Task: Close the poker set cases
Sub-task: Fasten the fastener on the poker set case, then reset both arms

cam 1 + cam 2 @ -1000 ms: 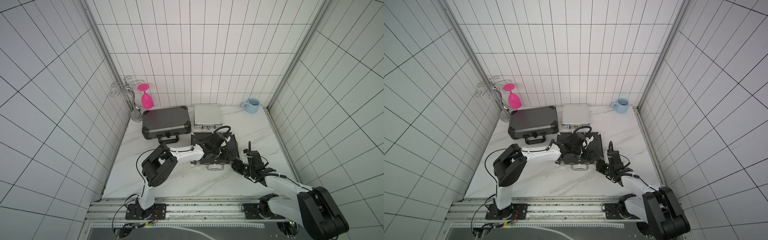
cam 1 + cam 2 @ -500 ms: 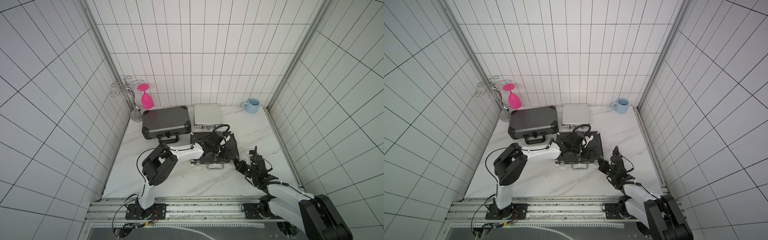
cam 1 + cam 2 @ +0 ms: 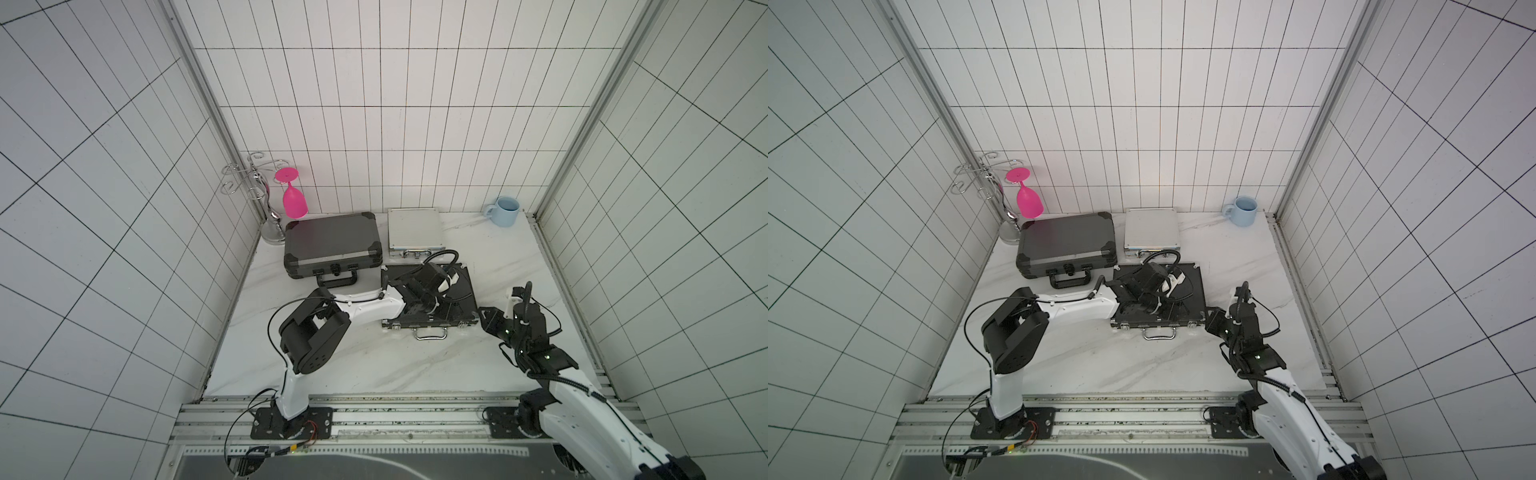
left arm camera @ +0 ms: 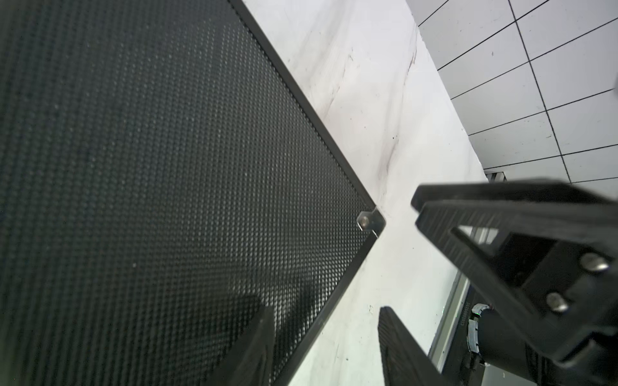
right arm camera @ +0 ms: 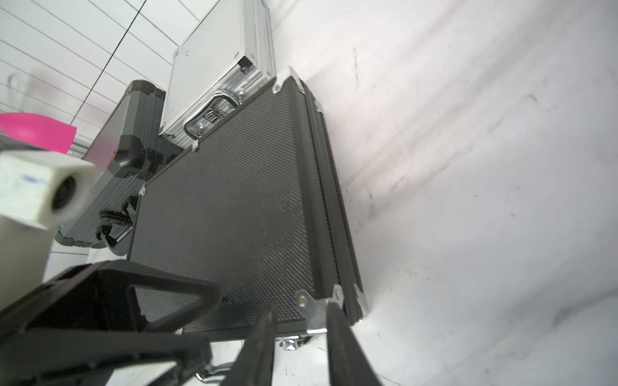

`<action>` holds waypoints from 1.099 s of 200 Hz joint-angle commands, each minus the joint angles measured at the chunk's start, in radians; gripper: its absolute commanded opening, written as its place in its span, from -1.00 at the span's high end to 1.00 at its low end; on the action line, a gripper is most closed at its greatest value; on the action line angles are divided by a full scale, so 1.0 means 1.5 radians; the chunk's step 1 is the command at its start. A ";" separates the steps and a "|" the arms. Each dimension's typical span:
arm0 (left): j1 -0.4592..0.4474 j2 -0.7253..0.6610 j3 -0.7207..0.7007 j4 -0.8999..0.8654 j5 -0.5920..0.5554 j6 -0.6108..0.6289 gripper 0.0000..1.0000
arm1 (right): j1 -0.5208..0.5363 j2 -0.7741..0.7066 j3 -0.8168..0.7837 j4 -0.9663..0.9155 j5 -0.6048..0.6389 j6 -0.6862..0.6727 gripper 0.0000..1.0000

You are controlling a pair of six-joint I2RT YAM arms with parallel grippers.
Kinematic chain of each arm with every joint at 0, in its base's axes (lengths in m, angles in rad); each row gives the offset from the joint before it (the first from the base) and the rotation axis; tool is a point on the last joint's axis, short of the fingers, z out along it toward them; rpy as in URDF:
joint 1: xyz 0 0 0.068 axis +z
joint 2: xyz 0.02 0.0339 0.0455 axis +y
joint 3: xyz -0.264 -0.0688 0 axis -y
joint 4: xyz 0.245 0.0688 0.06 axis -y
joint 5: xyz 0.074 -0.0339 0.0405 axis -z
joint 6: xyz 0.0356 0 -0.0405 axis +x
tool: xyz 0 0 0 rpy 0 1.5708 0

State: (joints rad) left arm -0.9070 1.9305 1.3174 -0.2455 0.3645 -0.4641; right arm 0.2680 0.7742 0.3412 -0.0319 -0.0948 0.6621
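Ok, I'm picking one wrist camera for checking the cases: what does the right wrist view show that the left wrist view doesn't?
Only the right wrist view shows the silver case and the dark grey case, both shut, and a blurred pink shape. Only the left wrist view shows what looks like a metal rail beside the marble table. Both share the black textured case, lid down flat, the table, and the left gripper and right gripper, open near that case's corner.
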 commanded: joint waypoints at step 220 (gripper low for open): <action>0.431 -0.501 -0.506 0.346 -0.573 0.209 -0.95 | -0.049 0.232 0.197 0.318 0.341 -0.410 -0.99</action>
State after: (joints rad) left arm -0.3008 1.2026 0.6559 0.0673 -0.3656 -0.3195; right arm 0.2405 1.1477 0.7082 0.2604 0.3542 0.1219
